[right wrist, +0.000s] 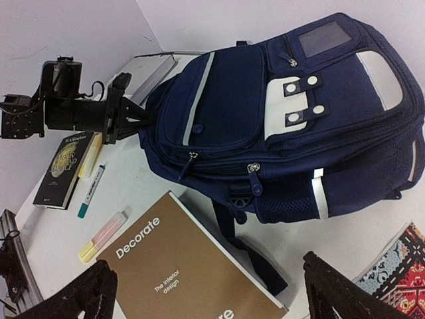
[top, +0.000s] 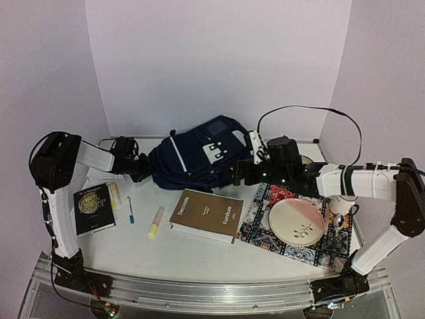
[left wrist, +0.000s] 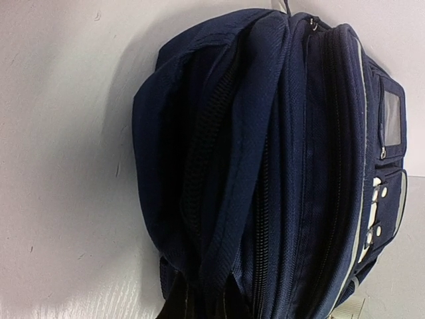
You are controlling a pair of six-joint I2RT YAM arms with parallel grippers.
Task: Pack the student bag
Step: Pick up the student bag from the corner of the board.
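Note:
The student bag [top: 199, 158] lies on its back at the rear of the table, navy with white stripes and buckle patches. My left gripper [top: 141, 169] is at the bag's left end and is shut on a fold of its navy fabric beside a zip. In the left wrist view the bag [left wrist: 279, 153] fills the middle and right, and the left gripper [left wrist: 214, 304] shows only as dark tips pinching that fold. My right gripper [top: 239, 174] hangs open at the bag's right front. Its fingers [right wrist: 89, 296] straddle the brown "Decorate" book [right wrist: 179, 266] and a loose bag strap [right wrist: 255, 256], touching neither.
A black book [top: 93, 208], a yellow highlighter [top: 114, 195], a pen [top: 130, 210] and a pink-and-yellow highlighter [top: 156, 221] lie at the front left. At the right, a patterned mat [top: 262, 229] carries a plate [top: 297, 222], with a mug [top: 342, 203] behind it.

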